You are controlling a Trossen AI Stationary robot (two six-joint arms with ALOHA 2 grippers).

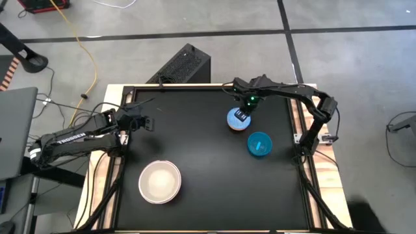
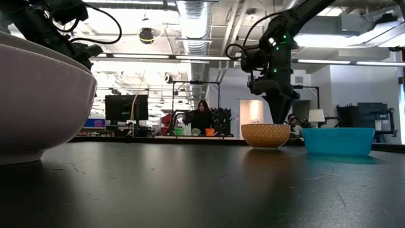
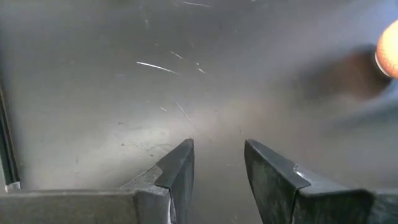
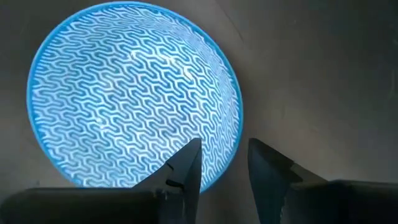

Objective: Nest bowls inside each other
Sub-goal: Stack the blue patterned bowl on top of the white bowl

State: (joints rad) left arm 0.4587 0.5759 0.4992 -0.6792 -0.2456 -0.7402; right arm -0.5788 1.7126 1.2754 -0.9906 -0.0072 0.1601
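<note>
left end effector (image 3: 219,167) — fingers parted | dark table (image 3: 124,81) — scratched

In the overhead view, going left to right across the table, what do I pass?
Left gripper → large white bowl → light blue patterned bowl with the right gripper at its rim → teal-blue bowl.
</note>
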